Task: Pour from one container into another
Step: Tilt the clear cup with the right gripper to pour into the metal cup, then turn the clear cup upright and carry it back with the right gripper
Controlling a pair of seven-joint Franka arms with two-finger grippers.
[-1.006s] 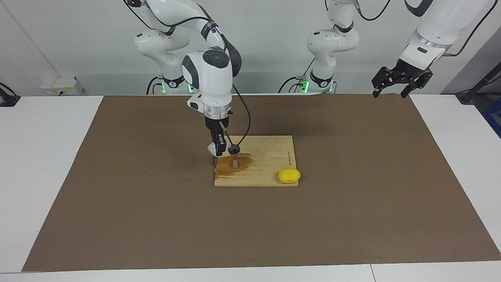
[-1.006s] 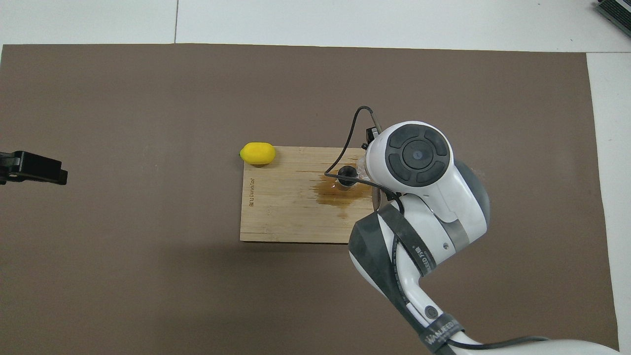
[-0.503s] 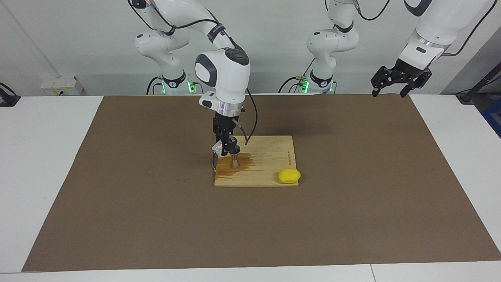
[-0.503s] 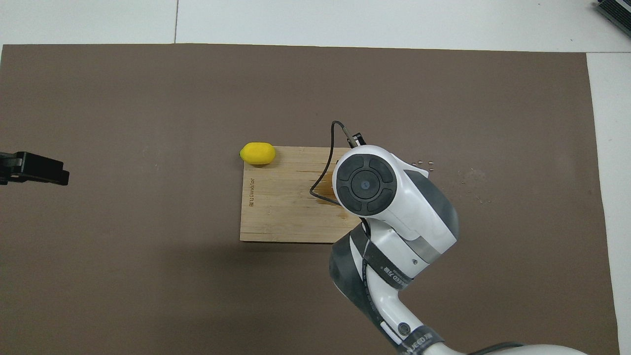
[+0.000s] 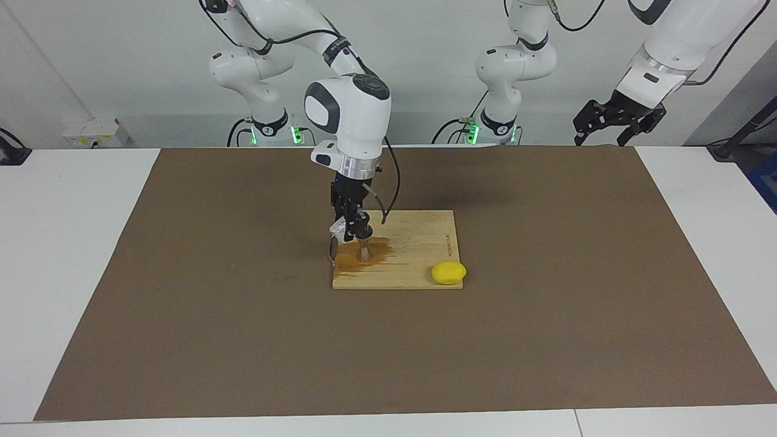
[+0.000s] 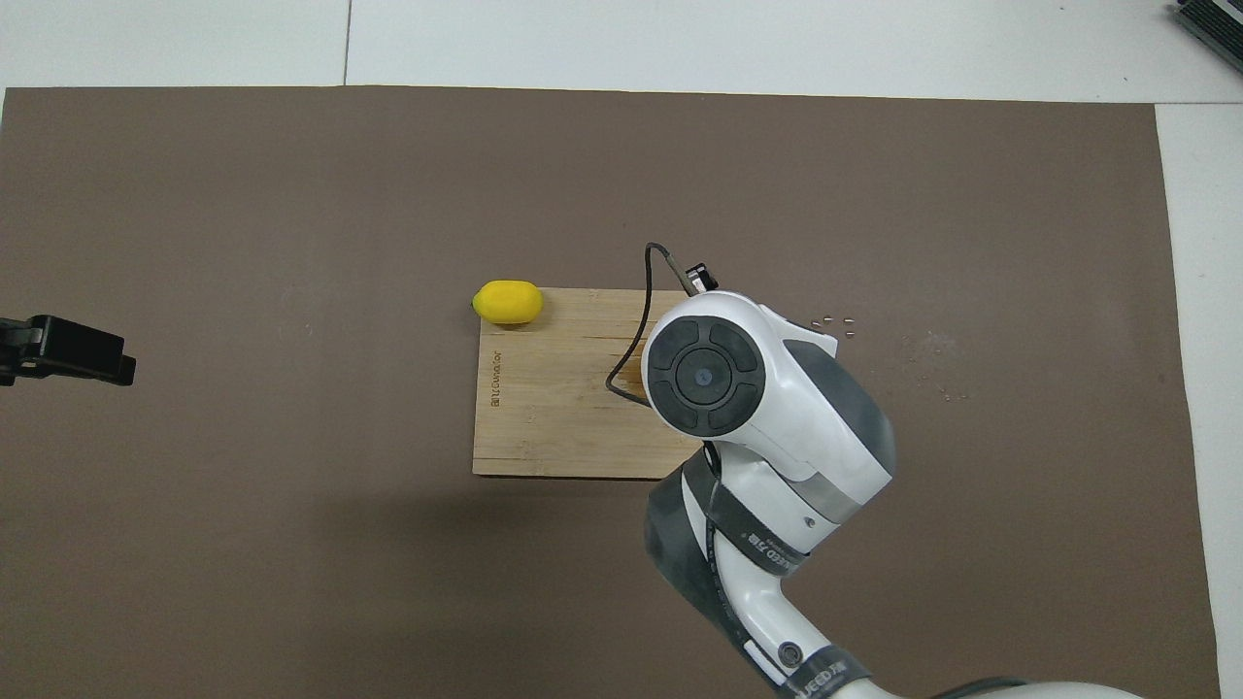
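Right pincer (image 5: 351,229), clenched on the clear cup (image 5: 335,229), has tipped it further over above the steel jigger (image 5: 363,246): pour under way. Left pincer (image 5: 613,121) waits, released.

You have the board (image 5: 397,250) in the middle of the mat (image 5: 546,328). The jigger (image 5: 363,247) stands on the board toward the right arm's end; the lemon (image 5: 448,272) sits at the board's corner farthest from the robots, toward the left arm's end.
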